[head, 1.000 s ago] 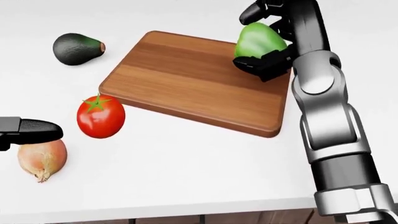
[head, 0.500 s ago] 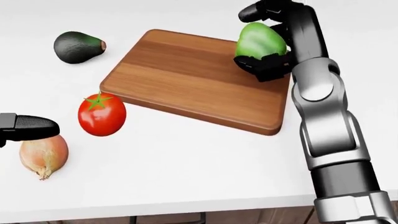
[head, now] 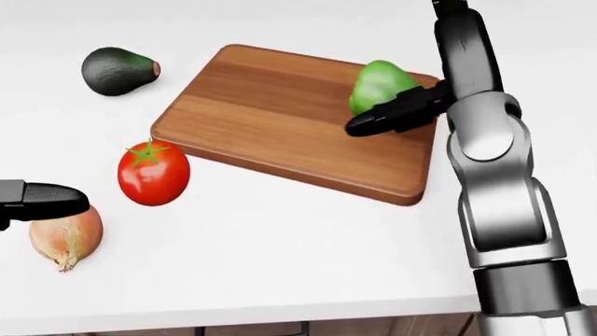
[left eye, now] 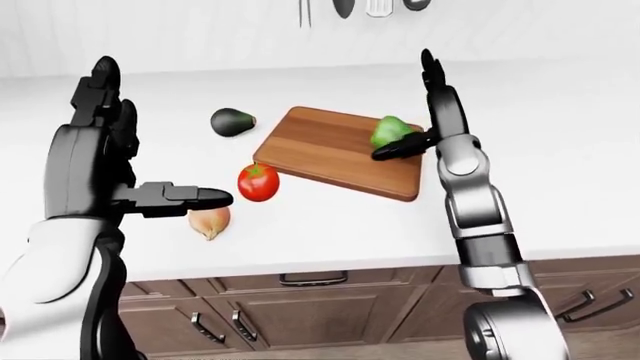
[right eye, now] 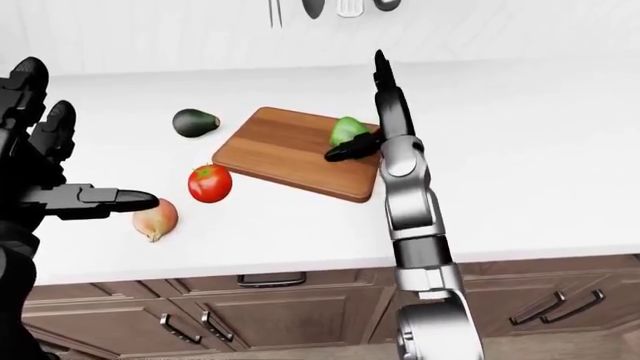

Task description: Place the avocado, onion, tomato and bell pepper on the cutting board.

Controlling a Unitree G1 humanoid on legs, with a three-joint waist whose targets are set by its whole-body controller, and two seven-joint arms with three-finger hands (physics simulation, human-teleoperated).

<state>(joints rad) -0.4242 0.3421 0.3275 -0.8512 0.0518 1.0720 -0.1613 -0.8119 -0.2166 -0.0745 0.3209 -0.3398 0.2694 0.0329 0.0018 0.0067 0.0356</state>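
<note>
Pepper [head: 378, 85] down on the cutting board [head: 280, 119], near the board's far right corner in the head view. One job of four done, going by how things lie.

Three still off the board, on the white counter [head: 280, 245]. Avocado [head: 115, 70] just past the board's top left corner. Tomato [head: 152, 173] close beside the board's near left corner, not touching. Onion [head: 64, 238] farther out from that same corner, well apart from the board.

Right hand [head: 425, 98] spread wide, no grip on anything. One dark thumb stuck out low against the pepper's near side, long fingers pointing straight up past the board's right edge. Hard to tell if the thumb touches the pepper or only sits in front.

Left hand [left eye: 120, 165] open too, empty, held up over the counter left of the board. One finger [head: 42, 199] poking out right above the onion, not closed on it.

A change from half a second ago: back then, right hand wrapped round the pepper, dark fingers above and below. Now let go, fingers lifted away, pepper resting alone on the wood in about the same spot. Avocado, tomato, onion and left finger all about where they were.

Next up, most likely the onion or tomato for the left hand.
</note>
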